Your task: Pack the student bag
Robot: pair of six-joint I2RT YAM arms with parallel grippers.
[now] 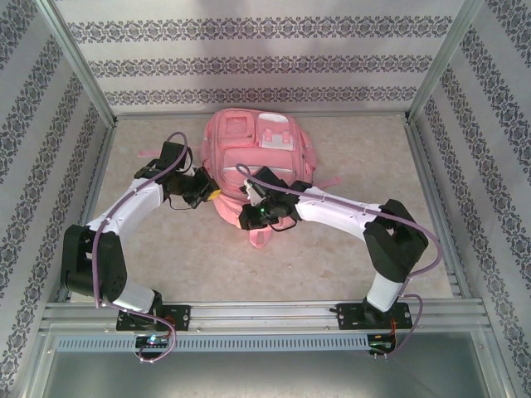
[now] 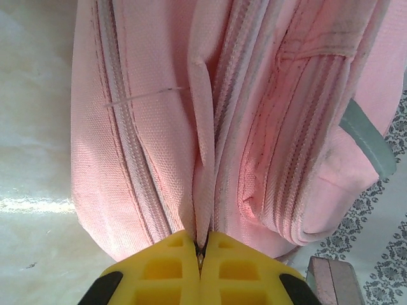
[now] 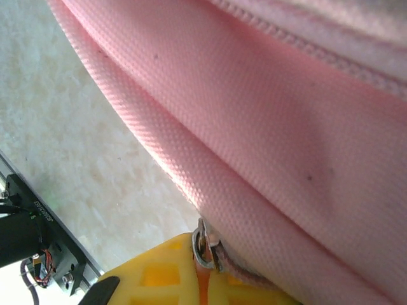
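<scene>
The pink student bag (image 1: 253, 157) lies flat in the middle of the table, pockets facing up. My left gripper (image 1: 209, 193) is at its left side. In the left wrist view the yellow fingers (image 2: 166, 270) are shut on a fold of pink fabric (image 2: 202, 190) beside a zipper track (image 2: 130, 152). My right gripper (image 1: 249, 214) is at the bag's near edge. In the right wrist view it is shut on a metal zipper pull (image 3: 203, 244) under the bag's pink fabric (image 3: 267, 127).
Aluminium frame rails (image 1: 249, 313) run along the near edge, and patterned walls (image 1: 257, 58) enclose the table. A pink strap (image 1: 260, 236) sticks out towards me from under the right gripper. Bare beige tabletop (image 1: 249, 274) lies in front of the bag.
</scene>
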